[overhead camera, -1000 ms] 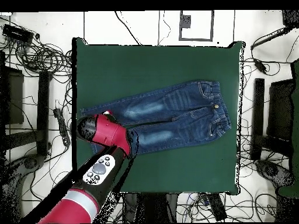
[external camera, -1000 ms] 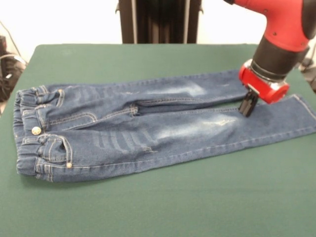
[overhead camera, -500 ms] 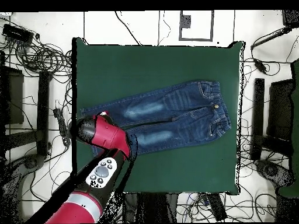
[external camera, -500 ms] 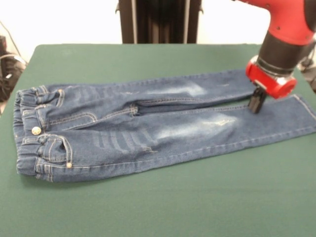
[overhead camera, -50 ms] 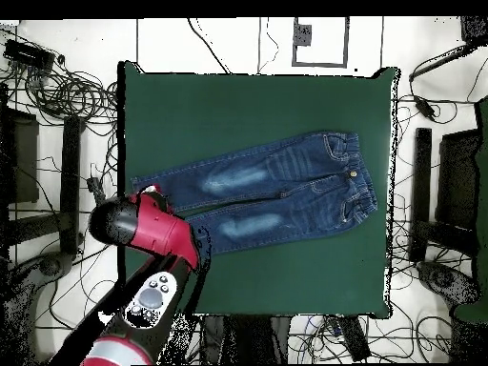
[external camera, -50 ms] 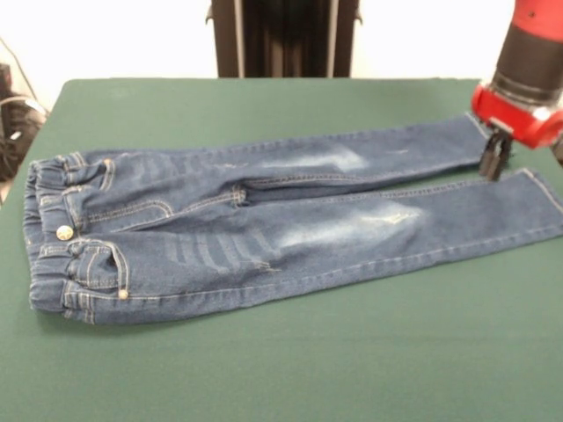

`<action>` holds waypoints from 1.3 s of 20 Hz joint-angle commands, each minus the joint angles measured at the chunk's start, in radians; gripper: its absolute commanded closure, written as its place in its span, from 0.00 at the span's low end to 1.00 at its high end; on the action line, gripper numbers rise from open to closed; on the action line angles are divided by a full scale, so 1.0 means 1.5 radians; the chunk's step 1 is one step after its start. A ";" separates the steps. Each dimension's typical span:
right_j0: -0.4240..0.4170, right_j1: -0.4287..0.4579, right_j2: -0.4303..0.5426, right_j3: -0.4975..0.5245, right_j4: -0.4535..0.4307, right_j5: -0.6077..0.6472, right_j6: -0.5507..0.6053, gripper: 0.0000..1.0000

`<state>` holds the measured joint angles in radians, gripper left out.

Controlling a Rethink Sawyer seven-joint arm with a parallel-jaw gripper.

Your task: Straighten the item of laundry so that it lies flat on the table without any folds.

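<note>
Over the jeans' (external camera, -50 ms: 264, 220) far cuff, the end effector (external camera, -50 ms: 494, 156) hangs with fingers pressed together, empty.

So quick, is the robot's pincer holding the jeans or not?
Pincer: shut, holding nothing; it hangs by the hem of the jeans' far leg.

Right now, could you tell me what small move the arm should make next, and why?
Probably lift the gripper up and away from the table. The jeans already lie spread out, both legs straight and side by side, with no obvious fold left, and the gripper hangs by the far leg's cuff with no cloth visibly in it.
</note>
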<state>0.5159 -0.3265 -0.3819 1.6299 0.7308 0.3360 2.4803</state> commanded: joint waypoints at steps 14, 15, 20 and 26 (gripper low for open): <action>-0.180 -0.108 0.019 0.007 -0.152 0.124 -0.041 1.00; -0.194 -0.115 0.029 0.003 -0.164 0.131 -0.047 1.00; -0.241 -0.127 0.048 -0.031 -0.227 0.150 -0.049 1.00; -0.319 -0.091 0.093 -0.089 -0.298 0.144 -0.085 1.00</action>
<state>0.1090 -0.5243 -0.3836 1.5879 0.3924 0.4516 2.4803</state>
